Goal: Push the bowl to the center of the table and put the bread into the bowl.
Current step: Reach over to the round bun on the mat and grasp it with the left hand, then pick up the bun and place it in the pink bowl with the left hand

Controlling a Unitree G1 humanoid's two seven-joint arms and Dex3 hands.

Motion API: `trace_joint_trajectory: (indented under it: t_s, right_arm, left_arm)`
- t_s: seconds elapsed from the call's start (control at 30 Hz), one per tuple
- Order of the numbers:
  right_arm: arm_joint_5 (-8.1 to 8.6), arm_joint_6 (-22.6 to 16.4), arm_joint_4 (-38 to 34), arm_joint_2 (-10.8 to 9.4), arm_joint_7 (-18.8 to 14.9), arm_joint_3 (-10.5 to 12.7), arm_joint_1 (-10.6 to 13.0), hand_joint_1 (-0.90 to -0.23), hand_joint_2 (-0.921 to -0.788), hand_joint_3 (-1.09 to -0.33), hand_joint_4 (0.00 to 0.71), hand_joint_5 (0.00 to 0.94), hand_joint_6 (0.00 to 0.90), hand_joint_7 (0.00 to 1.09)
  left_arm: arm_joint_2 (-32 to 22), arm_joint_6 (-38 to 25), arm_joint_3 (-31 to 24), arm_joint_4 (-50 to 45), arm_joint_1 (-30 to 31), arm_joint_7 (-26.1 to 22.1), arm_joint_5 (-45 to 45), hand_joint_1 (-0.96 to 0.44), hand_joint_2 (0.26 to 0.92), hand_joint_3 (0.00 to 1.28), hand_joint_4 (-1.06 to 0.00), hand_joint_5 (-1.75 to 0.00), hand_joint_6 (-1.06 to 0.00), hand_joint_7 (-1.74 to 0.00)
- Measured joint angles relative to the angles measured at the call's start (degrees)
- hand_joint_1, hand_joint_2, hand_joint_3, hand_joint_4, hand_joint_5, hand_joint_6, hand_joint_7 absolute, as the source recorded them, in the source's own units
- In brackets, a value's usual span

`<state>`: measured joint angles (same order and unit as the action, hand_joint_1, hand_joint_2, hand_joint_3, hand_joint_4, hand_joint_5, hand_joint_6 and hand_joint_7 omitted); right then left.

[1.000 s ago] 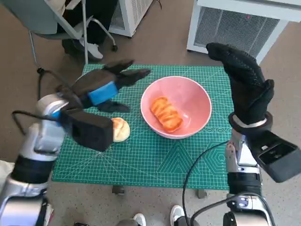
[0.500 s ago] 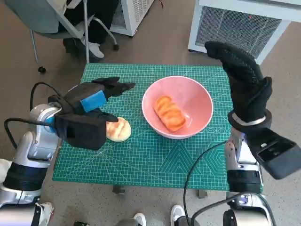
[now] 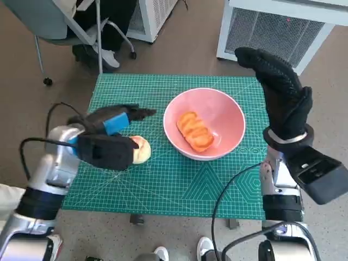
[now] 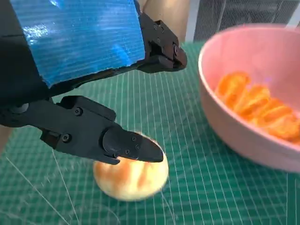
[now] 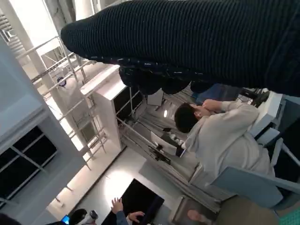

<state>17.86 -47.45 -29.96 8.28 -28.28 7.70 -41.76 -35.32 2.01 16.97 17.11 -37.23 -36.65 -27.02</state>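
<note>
- Left hand (image 3: 117,120) over round bread (image 4: 131,176), fingers apart, nothing grasped; wrist unit hides half the bun from the head view.
- Right hand (image 3: 283,95) raised, empty, fingers extended.
- Pink bowl (image 3: 228,111) with orange bread (image 3: 194,131) inside.

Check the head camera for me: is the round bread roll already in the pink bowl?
No, the round bread roll lies on the green mat beside the pink bowl, under the left hand.
</note>
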Motion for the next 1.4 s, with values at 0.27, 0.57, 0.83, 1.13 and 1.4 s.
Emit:
trace_joint_trajectory:
  t_s: [0.27, 0.57, 0.83, 1.13, 1.4]
  right_arm:
    - [-0.04, 0.1, 0.8, 0.1, 0.0, 0.0, 0.0, -0.590, -0.921, -0.790, 0.279, 0.024, -0.001, 0.67]
    - [-0.17, 0.1, 1.1, 0.4, 0.0, 0.0, 0.1, -0.601, -0.921, -0.792, 0.275, 0.025, -0.001, 0.67]
    - [-0.17, 0.1, 1.0, 0.4, 0.0, -0.1, 0.1, -0.598, -0.921, -0.791, 0.273, 0.027, -0.001, 0.67]
    - [-0.13, 0.1, 0.9, 0.3, 0.0, -0.1, 0.1, -0.583, -0.921, -0.792, 0.271, 0.030, -0.001, 0.66]
    - [0.02, 0.1, 0.8, 0.3, 0.0, -0.1, 0.1, -0.581, -0.921, -0.791, 0.270, 0.032, -0.001, 0.66]
  left_arm:
    - [1.2, -2.8, 3.7, 5.2, -0.2, -2.7, -1.7, -0.34, 0.863, 0.00, -0.30, 0.00, -0.45, -0.12]
    - [2.5, -6.7, 6.7, 9.1, -2.4, -6.3, -3.5, -0.21, 0.855, 0.01, -0.57, -0.32, -0.55, -0.38]
    - [2.4, -5.5, 6.8, 9.7, -2.8, -3.3, -4.2, -0.03, 0.910, 0.08, -0.62, -1.12, -0.67, -1.12]
    - [1.9, -2.9, 6.5, 10.0, -2.7, -2.6, -3.8, 0.00, 0.902, 0.07, -0.68, -1.24, -0.72, -1.01]
    - [0.2, -2.9, 2.2, 5.5, -2.7, -2.4, -1.9, 0.00, 0.917, 0.06, -0.66, -1.25, -0.68, -1.06]
